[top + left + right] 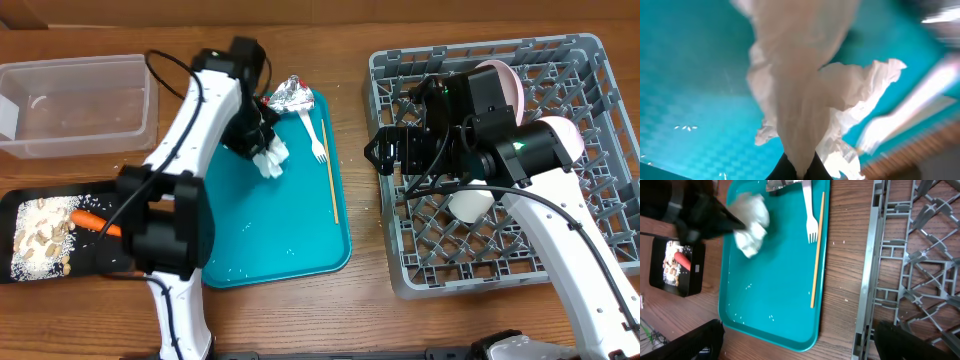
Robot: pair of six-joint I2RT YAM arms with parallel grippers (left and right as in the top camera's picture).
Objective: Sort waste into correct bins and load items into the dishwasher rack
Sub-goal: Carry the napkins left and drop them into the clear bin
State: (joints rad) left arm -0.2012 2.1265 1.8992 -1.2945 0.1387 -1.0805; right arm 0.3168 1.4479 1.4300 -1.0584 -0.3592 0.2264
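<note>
**A:** Where was the napkin?

**B:** The crumpled white napkin (273, 160) sat over the upper part of the teal serving tray (290, 235). The left gripper (262, 145) had its jaws clenched on it, and loose folds spilled out below them. I couldn't tell whether the lowest fold touched the tray.

**A:** What lay around it?

**B:** The foil wrapper (290, 97) was at the tray's top edge. The white fork (313, 135) was beside it, and a thin wooden stick (331, 180) ran along the tray's right-of-frame side.

**A:** And the bins?

**B:** The black tray (20, 203), at lower left of the frame, held the carrot (92, 220) and beige food bits (40, 235). The clear tub (75, 63) stood at upper left on the counter (300, 320).

**A:** And the other arm?

**B:** The right gripper (383, 152) hung at the dishwasher rack's (610, 200) tray-side edge. Its jaws were spread wide and gripped nothing. A white cup (470, 205) sat in the rack.
</note>
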